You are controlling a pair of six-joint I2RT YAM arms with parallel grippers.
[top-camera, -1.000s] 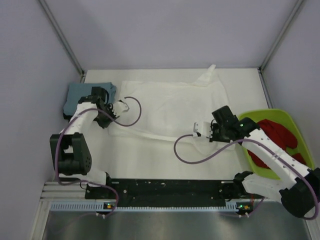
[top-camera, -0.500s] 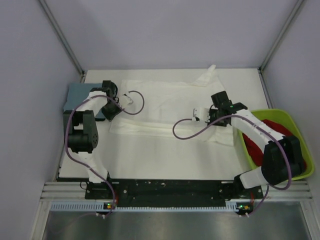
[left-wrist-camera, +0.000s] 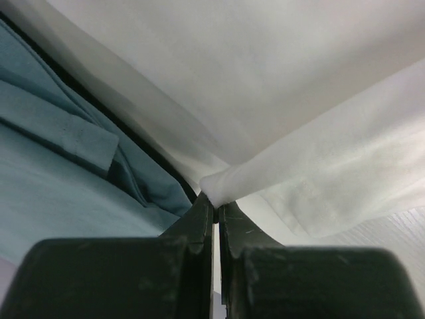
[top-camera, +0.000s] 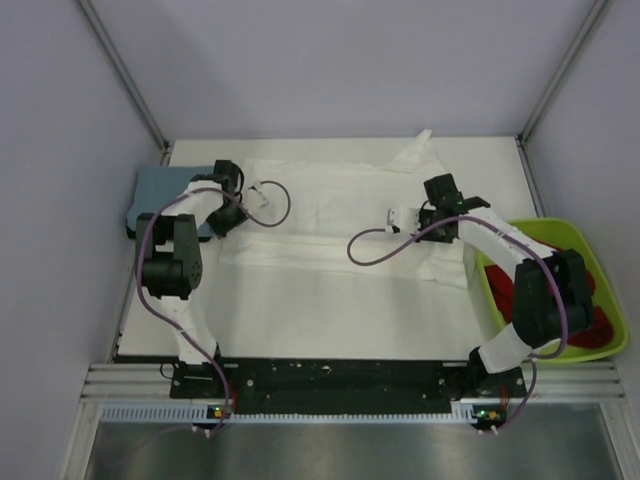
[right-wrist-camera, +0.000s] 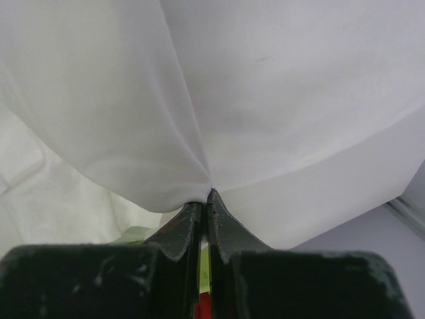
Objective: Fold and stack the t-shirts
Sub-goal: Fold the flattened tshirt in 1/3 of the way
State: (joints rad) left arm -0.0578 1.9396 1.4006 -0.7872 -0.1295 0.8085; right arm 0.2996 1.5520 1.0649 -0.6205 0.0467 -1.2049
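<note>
The white t-shirt (top-camera: pixel 340 205) lay across the far half of the table (top-camera: pixel 300 310), with a fold along its near edge. The left gripper (left-wrist-camera: pixel 215 201) was clamped tight on a bunch of cloth at the shirt's left edge, right beside the blue-grey t-shirt (left-wrist-camera: pixel 46 193). The right gripper (right-wrist-camera: pixel 206 197) was pinching the shirt's right side, near the green bin (top-camera: pixel 600 265).

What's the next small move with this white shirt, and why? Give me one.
Probably open both pincers to let the folded edge down onto the shirt. The left pincer and right pincer are each shut on a fold of the white t-shirt, whose near part is doubled over but not yet laid flat.
</note>
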